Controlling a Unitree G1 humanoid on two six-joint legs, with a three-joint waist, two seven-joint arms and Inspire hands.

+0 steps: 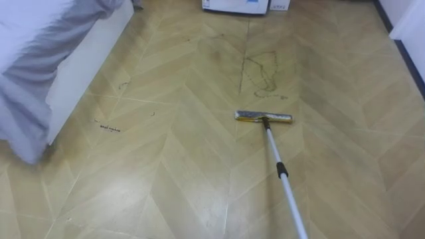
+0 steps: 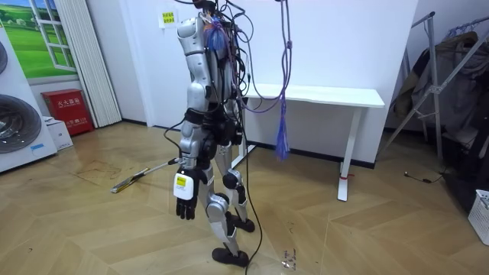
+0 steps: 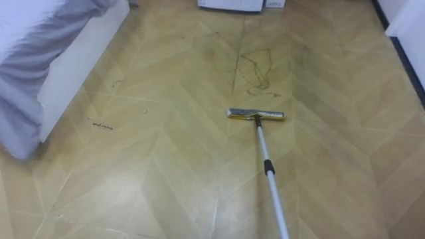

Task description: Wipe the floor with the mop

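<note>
A mop lies with its flat yellow-edged head (image 1: 263, 117) on the wooden floor, just short of a dark dried stain (image 1: 262, 74). Its white pole (image 1: 282, 174) runs back toward me and leaves the eye views at the lower right. In the room view the mop head (image 2: 122, 186) rests on the floor at the room view's left, and the pole rises to my hip, where my body hides its upper end. My left hand (image 2: 183, 205) hangs at my side with relaxed fingers and holds nothing.
A white bed with a grey cover (image 1: 40, 53) stands at my left. A white appliance (image 1: 236, 5) is ahead by the wall. Behind me are a white desk (image 2: 321, 95) and a drying rack (image 2: 451, 69); a washing machine (image 2: 19, 122) stands at the room view's left.
</note>
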